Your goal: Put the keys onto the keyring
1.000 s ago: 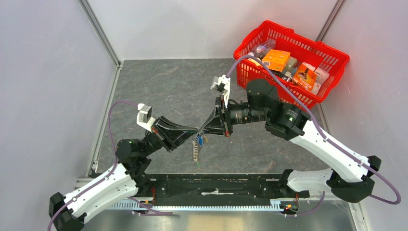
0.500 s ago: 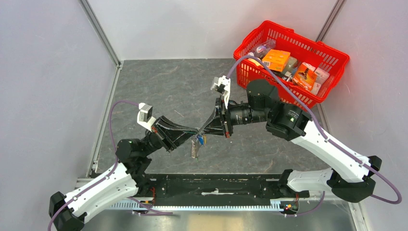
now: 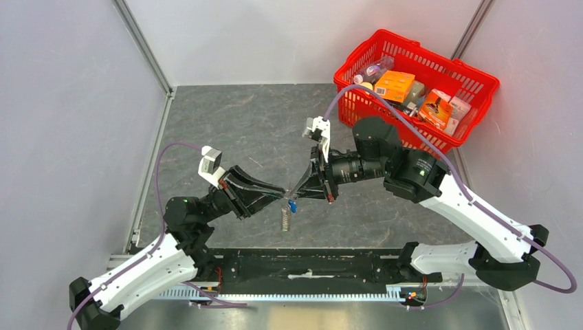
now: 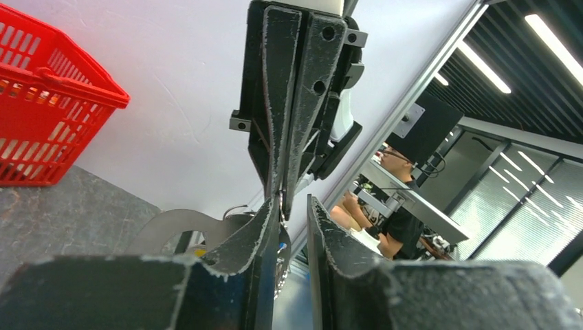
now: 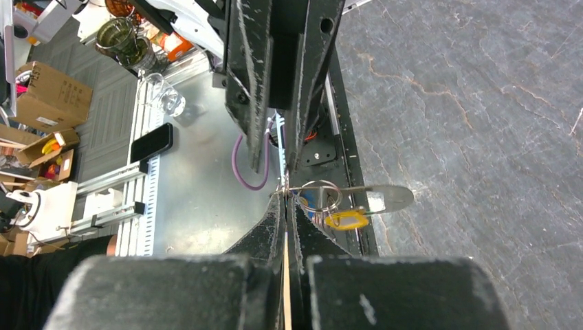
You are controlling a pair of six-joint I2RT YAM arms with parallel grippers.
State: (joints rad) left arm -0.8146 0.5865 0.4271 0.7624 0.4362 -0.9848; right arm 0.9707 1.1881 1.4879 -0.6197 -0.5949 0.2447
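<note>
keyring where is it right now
Top view, over the middle of the table: the keyring hangs where the tips of the left gripper and right gripper meet.

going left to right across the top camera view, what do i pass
left gripper → keyring hanging below the spot where the fingertips meet → right gripper → red basket

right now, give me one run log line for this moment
left gripper: open, tips meeting right's | right gripper: shut on keyring | keyring: dangling below the tips | blue key: at ring
</note>
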